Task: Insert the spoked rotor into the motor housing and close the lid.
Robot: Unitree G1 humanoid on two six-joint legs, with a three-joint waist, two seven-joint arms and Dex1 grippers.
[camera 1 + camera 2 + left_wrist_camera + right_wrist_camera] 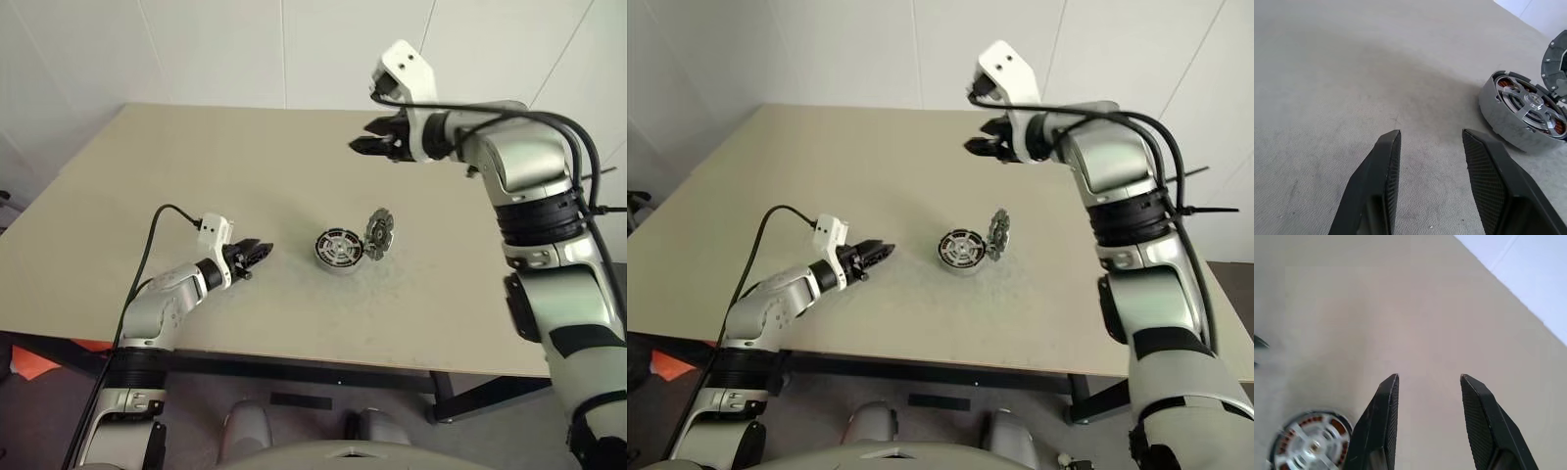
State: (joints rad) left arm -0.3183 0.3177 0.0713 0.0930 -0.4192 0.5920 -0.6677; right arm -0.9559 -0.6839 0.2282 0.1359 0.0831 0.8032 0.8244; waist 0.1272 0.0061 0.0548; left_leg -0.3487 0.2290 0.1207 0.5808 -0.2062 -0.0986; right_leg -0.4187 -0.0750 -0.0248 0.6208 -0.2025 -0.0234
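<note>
Beige and nearly bare, the counter carries the parts in one small cluster near its middle. The housing sits flat with its open face up, and the rotor looks already seated inside it: silver spokes and hub show in the middle, with copper windings around them. The lid is not on yet. It stands on edge, tilted, touching the housing's right side, its flat face turned toward the housing.

The left claw hovers low over the counter just left of the housing, pointing toward it, its fingers parted with nothing between them. The right claw is raised well above and behind the parts, pointing left and somewhat down, its fingers likewise apart and empty.

Judging from this, what remains is closing the lid. The relation that matters is that the lid leans on the housing's right, on the far side from the left claw, so the housing lies between them. The right claw, though high, has the clearer way down to the lid's upper edge; the left is nearer the housing and better placed to steady it.
</note>
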